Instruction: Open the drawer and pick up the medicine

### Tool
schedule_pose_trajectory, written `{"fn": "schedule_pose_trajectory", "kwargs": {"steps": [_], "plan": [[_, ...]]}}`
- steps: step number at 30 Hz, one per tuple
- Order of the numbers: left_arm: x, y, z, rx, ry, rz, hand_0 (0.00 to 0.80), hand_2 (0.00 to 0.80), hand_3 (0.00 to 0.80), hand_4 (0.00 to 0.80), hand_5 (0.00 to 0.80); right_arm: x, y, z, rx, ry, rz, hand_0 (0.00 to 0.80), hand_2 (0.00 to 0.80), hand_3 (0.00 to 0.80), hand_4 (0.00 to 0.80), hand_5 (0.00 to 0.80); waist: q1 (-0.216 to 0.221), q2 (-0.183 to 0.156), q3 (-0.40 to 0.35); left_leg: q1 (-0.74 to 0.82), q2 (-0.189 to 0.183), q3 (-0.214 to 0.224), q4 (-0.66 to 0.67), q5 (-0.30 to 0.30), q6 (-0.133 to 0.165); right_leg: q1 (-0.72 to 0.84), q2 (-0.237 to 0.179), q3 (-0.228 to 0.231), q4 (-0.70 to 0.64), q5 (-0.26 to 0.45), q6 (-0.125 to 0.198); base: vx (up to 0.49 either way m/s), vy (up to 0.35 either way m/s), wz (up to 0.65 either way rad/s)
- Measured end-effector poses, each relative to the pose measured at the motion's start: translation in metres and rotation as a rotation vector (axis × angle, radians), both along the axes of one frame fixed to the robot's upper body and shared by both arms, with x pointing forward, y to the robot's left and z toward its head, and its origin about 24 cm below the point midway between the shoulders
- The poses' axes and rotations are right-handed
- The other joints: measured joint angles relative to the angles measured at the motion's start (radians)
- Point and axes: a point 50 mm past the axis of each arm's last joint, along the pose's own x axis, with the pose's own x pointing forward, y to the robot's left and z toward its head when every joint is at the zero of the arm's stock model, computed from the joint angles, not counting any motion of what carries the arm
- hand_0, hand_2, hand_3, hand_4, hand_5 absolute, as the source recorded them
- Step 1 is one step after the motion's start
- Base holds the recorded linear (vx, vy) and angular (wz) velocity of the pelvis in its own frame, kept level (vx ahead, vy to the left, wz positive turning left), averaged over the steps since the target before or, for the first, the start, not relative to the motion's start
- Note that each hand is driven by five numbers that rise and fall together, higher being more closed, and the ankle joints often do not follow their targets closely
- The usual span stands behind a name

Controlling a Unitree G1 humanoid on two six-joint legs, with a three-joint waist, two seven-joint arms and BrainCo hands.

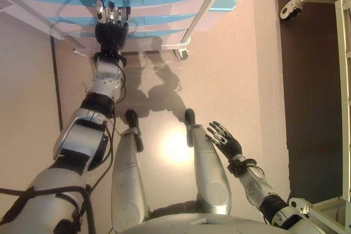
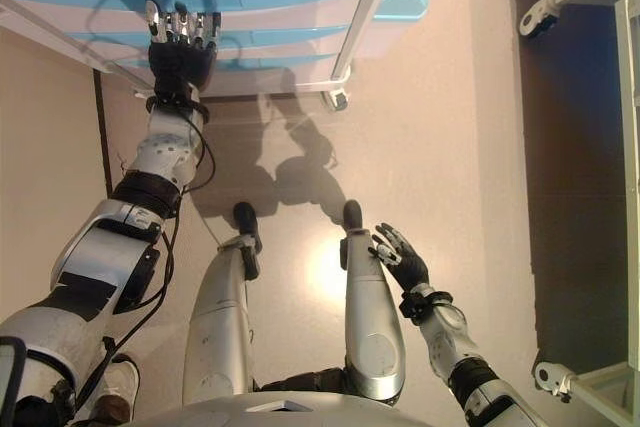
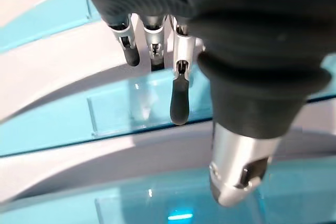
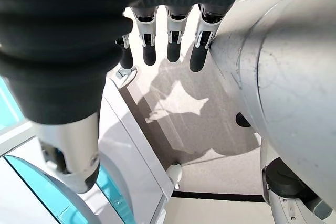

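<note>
- Drawer unit [image 1: 126, 4], blue fronts all shut; medicine not visible, presumably inside
- Left hand [image 1: 111, 28] at a drawer front, fingers extended, grasping nothing; opening step; next it must hook and pull
- Right hand [image 1: 225, 141] idle, relaxed, low beside the robot

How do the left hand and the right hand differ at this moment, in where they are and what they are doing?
The left hand is stretched forward to the blue drawer unit, its fingers straight over a drawer front; the right hand hangs low beside the robot, over the floor, far from the drawers. The left hand's arm is extended; the right hand's arm is bent close in. Both are open and hold nothing, and no medicine is visible.
</note>
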Motion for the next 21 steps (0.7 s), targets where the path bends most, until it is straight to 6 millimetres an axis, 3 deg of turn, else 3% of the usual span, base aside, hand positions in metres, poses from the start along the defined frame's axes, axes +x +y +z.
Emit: {"fn": "schedule_pose_trajectory", "kwargs": {"steps": [8, 21], "plan": [[0.003, -0.002, -0.023, 0.009, 0.082, -0.061, 0.0, 0.0, 0.0, 0.0, 0.0, 0.0, 0.001, -0.001, -0.001, 0.004, 0.006, 0.0, 0.0, 0.0, 0.0, 0.0, -0.003, 0.002, -0.001, 0.013, 0.001, 0.0, -0.009, 0.0, -0.003, 0.014, 0.001, -0.003, -0.012, 0.002, -0.002, 0.0, 0.0, 0.0], [-0.001, 0.016, -0.065, -0.058, 0.205, -0.055, 0.0, 0.0, 0.0, 0.0, 0.0, -0.001, 0.002, -0.001, -0.003, 0.005, 0.013, 0.0, 0.0, 0.0, 0.0, 0.0, -0.003, 0.002, -0.001, 0.01, 0.005, -0.002, 0.003, -0.007, -0.001, 0.023, 0.005, -0.007, -0.021, 0.003, -0.003, 0.0, -0.002, 0.0]]}}
